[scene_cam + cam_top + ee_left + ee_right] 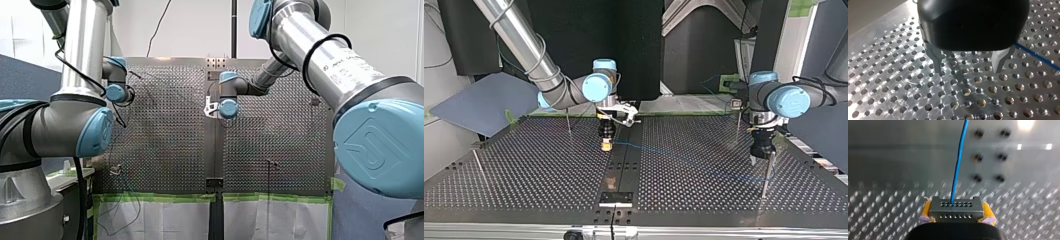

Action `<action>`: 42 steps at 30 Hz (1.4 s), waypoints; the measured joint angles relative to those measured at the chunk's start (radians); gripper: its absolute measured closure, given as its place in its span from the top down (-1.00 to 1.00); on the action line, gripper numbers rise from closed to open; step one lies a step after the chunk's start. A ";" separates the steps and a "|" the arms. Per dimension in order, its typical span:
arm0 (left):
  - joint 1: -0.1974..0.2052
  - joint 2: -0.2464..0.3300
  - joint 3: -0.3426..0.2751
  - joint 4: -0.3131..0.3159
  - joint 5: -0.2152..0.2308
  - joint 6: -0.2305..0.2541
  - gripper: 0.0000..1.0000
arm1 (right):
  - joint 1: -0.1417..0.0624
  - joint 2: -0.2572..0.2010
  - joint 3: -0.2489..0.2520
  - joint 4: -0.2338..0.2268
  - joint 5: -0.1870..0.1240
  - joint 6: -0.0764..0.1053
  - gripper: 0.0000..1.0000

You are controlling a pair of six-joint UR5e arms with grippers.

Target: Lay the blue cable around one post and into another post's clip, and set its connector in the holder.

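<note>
My right gripper (956, 216), with yellow pads, is shut on a grey connector (956, 207). The blue cable (958, 165) leaves the connector's top and runs ahead over the plate. In the top view this gripper (607, 146) hangs just above the table's middle seam. From it the cable (674, 156) trails toward a thin post (767, 177) at the view's right. My left gripper (762, 159) hangs right beside that post. Its metal fingers (937, 62) stand open over bare plate (910, 95), holding nothing, with the cable (1038, 57) passing beside one finger.
More thin posts stand on the perforated table: one (737, 120) at the far right with a small clip on top, one (569, 125) behind my right gripper, one (479, 167) at the near left. A dark block (616, 198) sits on the seam near the front edge.
</note>
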 joint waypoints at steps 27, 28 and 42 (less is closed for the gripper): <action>-0.013 0.000 0.000 0.002 -0.011 -0.006 1.00 | -0.014 0.066 0.218 -0.218 0.147 0.014 -1.00; -0.013 0.000 0.000 0.002 -0.011 -0.006 1.00 | -0.015 0.073 0.225 -0.225 0.151 0.017 -1.00; -0.012 0.000 0.000 0.005 -0.012 -0.006 1.00 | -0.027 0.205 0.357 -0.357 0.163 0.059 -1.00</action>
